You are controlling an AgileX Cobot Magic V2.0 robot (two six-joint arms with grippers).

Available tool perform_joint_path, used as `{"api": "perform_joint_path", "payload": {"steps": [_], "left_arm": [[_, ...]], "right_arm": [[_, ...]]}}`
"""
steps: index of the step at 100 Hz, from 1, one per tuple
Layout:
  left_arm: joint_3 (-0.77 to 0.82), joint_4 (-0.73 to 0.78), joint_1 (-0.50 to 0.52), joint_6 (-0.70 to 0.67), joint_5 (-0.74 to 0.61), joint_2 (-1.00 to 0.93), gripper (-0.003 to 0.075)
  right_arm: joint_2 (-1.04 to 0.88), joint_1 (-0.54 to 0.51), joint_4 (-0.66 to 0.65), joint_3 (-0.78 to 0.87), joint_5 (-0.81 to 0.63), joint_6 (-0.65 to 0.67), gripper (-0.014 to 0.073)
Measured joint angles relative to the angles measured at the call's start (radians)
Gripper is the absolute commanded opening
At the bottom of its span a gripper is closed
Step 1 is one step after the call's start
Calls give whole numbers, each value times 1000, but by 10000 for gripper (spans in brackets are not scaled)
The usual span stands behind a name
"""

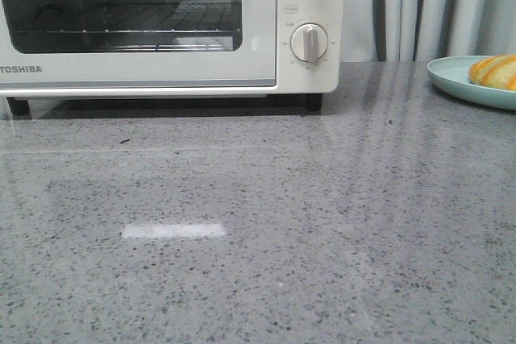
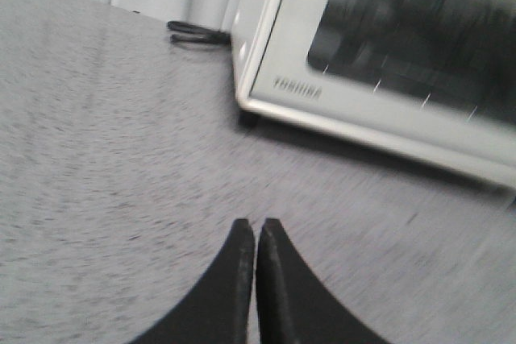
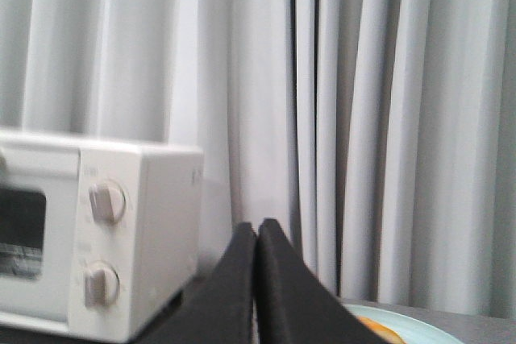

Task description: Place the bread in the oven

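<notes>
The boxy cream oven (image 1: pixel 161 26) stands at the table's (image 1: pixel 258 231) back left, door shut, wire rack behind dark glass. The left gripper (image 2: pixel 256 231), black tapered fingers pressed together and empty, hovers over speckled grey stone just before it. The right gripper (image 3: pixel 256 235), likewise closed, hangs well short of the pale green plate (image 1: pixel 463 86) bearing the glossy striped bread (image 1: pixel 493 72), far right.

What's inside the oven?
Through the glass door of the oven only a bare wire rack shows. The bread sits outside on the plate; dark corners stay hidden.
</notes>
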Motion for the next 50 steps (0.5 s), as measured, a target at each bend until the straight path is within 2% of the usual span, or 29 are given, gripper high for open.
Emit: {"api": "perform_joint_path", "payload": {"steps": [16,35,42,50], "left_arm": [[0,-173,0,-1,-51,0,-21],[0,-253,0,-2,-67,0,-21],[0,-281,0,-2,-70,0,-21],[0,-302,0,-2,-71,0,-21]], "right_arm": [[0,0,39,0,-12,18,-58],[0,0,55,0,-18,23,-58],[0,0,124,0,-7,36,-58],[0,0,287,0,38,73,-58]]}}
